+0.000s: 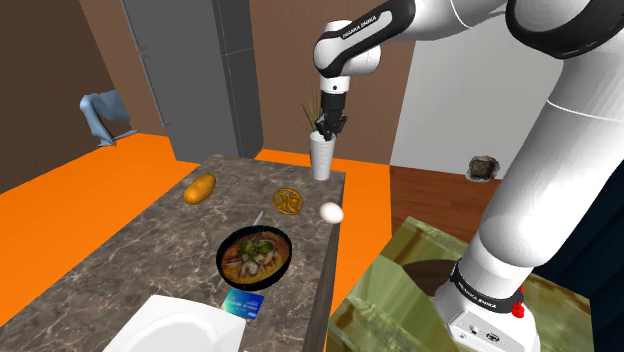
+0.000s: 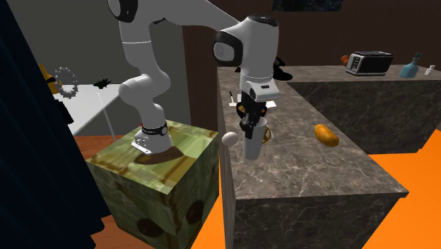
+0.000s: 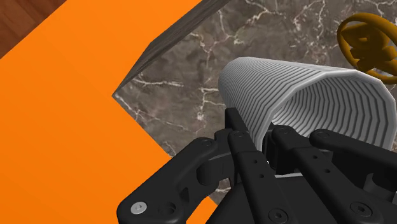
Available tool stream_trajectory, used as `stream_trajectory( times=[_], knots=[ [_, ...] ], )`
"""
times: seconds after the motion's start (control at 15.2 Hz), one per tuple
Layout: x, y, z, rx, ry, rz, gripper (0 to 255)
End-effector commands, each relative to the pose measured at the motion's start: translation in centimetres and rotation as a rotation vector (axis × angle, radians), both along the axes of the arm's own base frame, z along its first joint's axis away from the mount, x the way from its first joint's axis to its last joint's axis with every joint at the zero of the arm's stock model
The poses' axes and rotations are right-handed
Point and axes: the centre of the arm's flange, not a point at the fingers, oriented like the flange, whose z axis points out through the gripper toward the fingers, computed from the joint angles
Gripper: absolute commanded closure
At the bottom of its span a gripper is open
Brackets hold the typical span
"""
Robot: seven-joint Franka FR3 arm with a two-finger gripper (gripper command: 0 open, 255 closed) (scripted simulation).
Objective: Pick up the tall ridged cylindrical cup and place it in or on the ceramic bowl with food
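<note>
The hand (image 3: 257, 130) is closed on the rim of the cup (image 3: 299, 102). In the wrist view one black finger (image 3: 236, 130) lies against the ridged outer wall and the other sits just inside the mouth, so the wall is pinched between them. The cup (image 1: 321, 157) is pale grey-white, tall and ridged. It stands upright near the far end of the dark marbled counter (image 1: 150, 250), close to the edge on the shoulder view's right. Its base looks to be touching the counter, and the hand (image 1: 328, 130) comes straight down onto its top. In the second exterior view the cup (image 2: 252, 145) stands under the hand (image 2: 251, 127), near the counter's edge that faces the green marbled stand (image 2: 162, 170).

The bowl of food (image 1: 254, 256) is dark-rimmed and sits well apart from the cup, toward the near end of the counter. Between cup and bowl lie a golden ring-shaped object (image 1: 289, 200) and a white egg (image 1: 331, 212), the egg right at the counter's edge. A bread roll (image 1: 200, 188) lies toward the shoulder view's left. Just beside the bowl on its near side is a blue card (image 1: 243, 303), and a white plate (image 1: 170, 325) is next to the card. The floor (image 1: 60, 200) beyond the counter is orange.
</note>
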Motion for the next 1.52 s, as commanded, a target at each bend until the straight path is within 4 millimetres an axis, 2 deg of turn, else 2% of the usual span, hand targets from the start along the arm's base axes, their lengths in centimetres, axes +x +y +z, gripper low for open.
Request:
stream_trajectory(
  times=[0.0,1.32,1.45],
  knots=[
    [-0.1,0.0,1.0,0.0,0.0,0.0,255],
    [-0.1,0.0,11.2,0.0,0.0,0.0,255],
    [-0.8,2.5,11.5,0.0,0.0,0.0,255]
  ],
)
